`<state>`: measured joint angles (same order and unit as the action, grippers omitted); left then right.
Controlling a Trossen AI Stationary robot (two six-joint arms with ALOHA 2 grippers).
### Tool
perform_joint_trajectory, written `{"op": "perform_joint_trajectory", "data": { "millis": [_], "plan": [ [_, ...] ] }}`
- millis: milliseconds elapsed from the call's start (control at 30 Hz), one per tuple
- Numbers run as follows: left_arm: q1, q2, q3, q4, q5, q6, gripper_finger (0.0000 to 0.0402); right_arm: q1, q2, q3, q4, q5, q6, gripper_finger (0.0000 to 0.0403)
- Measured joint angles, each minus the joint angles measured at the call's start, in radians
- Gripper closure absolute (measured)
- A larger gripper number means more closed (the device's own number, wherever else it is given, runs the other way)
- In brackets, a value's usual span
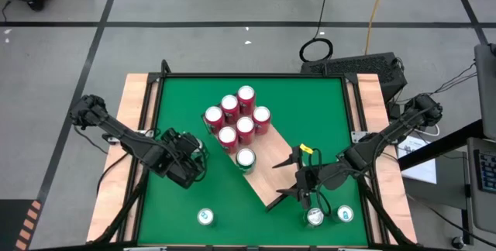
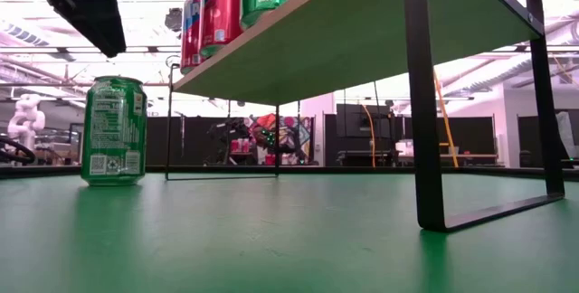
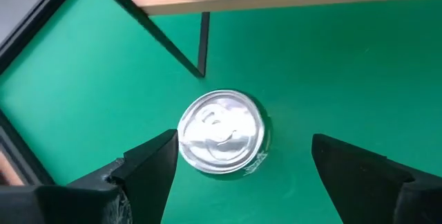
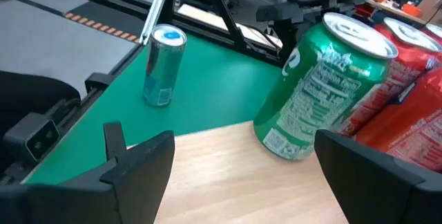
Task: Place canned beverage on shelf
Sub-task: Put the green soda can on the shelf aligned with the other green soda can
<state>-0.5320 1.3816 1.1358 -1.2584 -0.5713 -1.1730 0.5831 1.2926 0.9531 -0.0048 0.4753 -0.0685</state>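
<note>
The shelf [image 1: 267,175] is a light wood board on dark legs, set slantwise on the green table. Several red cans [image 1: 237,119] and one green can [image 1: 246,158] stand upright on it. Another green can [image 3: 221,141] stands upright on the table beside the shelf's left side, also in the low view [image 2: 113,130]. My left gripper [image 3: 243,140] hangs open above it, pointing steeply down, a finger on either side and clear of it. My right gripper [image 4: 243,141] is open over the shelf's near end [image 4: 228,175], pointing toward the green can [image 4: 324,86] and holding nothing.
Three more cans stand on the table near its front edge: one on the left [image 1: 205,217] and two on the right [image 1: 315,217], [image 1: 345,214]. A shelf leg [image 3: 202,44] stands just beyond the can under my left gripper. Wooden side boards flank the table.
</note>
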Motion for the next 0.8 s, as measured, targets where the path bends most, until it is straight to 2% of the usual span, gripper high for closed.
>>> {"op": "perform_joint_trajectory", "data": {
  "millis": [100,367,600,700,800],
  "plan": [
    [0.008,-0.023,0.011,-0.062,0.007,-0.038,0.0070,0.001,0.000,0.000,0.021,-0.004,-0.005,0.0064],
    [0.009,-0.078,0.018,-0.057,0.055,0.086,0.0070,-0.003,0.000,0.000,0.075,-0.005,-0.047,0.0064],
    [-0.005,-0.054,0.018,0.034,-0.011,0.164,0.0070,-0.008,0.000,0.000,0.111,-0.004,-0.030,0.0064],
    [-0.007,-0.042,0.018,0.045,-0.047,0.129,0.0070,-0.007,0.000,0.000,0.106,-0.005,-0.001,0.0064],
    [-0.006,-0.035,0.018,0.049,-0.003,0.060,0.0070,-0.006,0.000,0.000,0.101,-0.005,0.018,0.0064]
  ]
}}
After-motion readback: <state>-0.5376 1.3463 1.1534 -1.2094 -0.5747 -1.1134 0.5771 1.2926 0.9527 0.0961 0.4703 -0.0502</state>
